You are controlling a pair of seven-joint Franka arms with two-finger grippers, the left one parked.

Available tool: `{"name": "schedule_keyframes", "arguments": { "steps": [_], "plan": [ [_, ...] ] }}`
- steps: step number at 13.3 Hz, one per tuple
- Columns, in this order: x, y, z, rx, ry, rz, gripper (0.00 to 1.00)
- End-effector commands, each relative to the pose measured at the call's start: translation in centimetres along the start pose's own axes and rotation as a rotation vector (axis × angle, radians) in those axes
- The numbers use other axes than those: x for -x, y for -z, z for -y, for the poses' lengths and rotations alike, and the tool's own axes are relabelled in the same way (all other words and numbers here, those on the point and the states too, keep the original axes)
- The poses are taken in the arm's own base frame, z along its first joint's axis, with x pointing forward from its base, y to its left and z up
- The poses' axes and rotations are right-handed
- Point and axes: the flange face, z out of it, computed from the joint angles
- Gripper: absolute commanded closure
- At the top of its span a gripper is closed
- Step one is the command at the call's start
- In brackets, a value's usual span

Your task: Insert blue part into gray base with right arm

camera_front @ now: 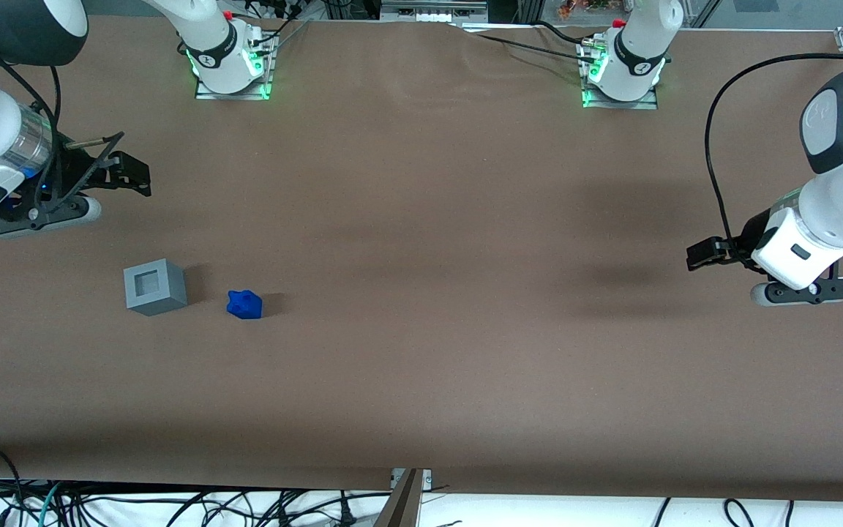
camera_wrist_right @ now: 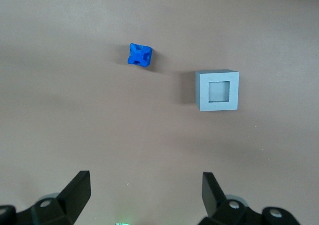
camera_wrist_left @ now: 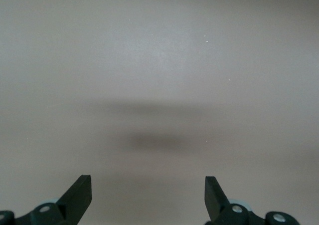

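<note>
Task not yet started. The blue part (camera_front: 244,304) lies loose on the brown counter (camera_front: 421,366), just beside the gray base (camera_front: 155,286) but not touching it, and slightly nearer the front camera. The base's square recess is empty. The right arm's end effector (camera_front: 125,174) hangs above the counter, farther from the front camera than both pieces — fingers apart, holding nothing. Left to do: reach, grasp the part, carry, insert. No brand, label or legible writing on either piece.
</note>
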Motion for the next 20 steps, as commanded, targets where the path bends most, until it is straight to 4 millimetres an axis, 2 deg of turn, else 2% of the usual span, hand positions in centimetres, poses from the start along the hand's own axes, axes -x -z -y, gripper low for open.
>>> {"name": "schedule_keyframes", "arguments": {
  "steps": [1, 4, 6, 8, 10, 12, 17, 20],
  "plan": [
    [0.3, 0.2, -0.6, -0.022, 0.004, -0.004, 0.01],
    [-0.2, -0.2, -0.5, -0.037, -0.008, -0.015, 0.01],
    [-1.7, -2.2, -0.5, -0.031, -0.026, -0.011, 0.01],
    [-3.6, -5.5, -0.6, -0.025, -0.060, -0.035, 0.01],
    [-5.6, -9.9, 0.0, -0.015, -0.125, -0.068, 0.01],
    [-6.6, -13.8, 0.8, -0.013, -0.185, -0.086, 0.01],
    [-9.7, -21.9, 5.1, -0.019, -0.268, -0.140, 0.01],
    [-10.1, -26.8, 5.7, -0.015, -0.265, -0.181, 0.01]
  ]
}}
